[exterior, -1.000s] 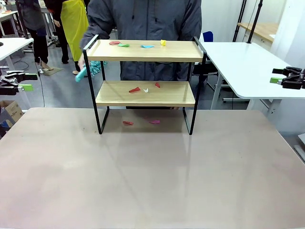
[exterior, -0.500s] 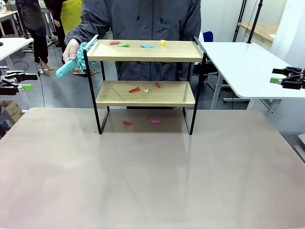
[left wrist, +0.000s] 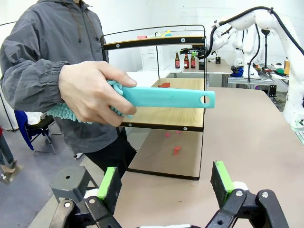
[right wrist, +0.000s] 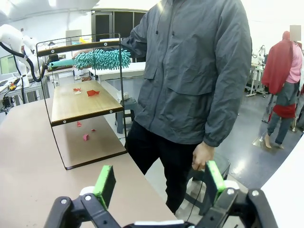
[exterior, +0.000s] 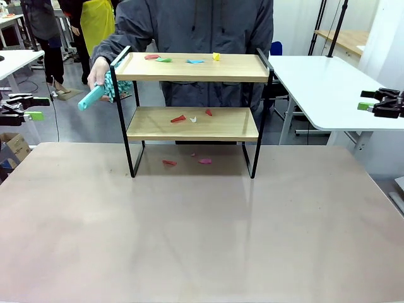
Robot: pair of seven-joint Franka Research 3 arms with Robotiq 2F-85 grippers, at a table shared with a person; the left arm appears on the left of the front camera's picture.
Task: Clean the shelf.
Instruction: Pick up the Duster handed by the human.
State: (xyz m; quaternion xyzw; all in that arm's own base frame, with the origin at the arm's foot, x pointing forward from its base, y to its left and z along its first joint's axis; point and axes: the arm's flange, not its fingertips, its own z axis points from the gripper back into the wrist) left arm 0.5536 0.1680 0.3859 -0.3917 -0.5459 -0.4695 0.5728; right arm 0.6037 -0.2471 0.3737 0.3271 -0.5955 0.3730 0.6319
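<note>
The shelf (exterior: 192, 129) stands mid-frame at the far side of the desk (exterior: 202, 240), with paper scraps (exterior: 178, 118) on both boards. It looks light and stiff, likely to slide if shoved; I'd steady it by a black frame post. The person's hand (exterior: 98, 70) holds a teal duster (exterior: 88, 100) at upper left. The left hand (exterior: 35, 108) and right hand (exterior: 366, 100) hang at the frame's edges, fingers apart.

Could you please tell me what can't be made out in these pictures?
- Front view: the duster head is partly hidden behind the person's hand and the shelf frame.
- Front view: the scraps are too small to identify.
- Left wrist view: the top board is seen from below, so its edge hides its surface.
</note>
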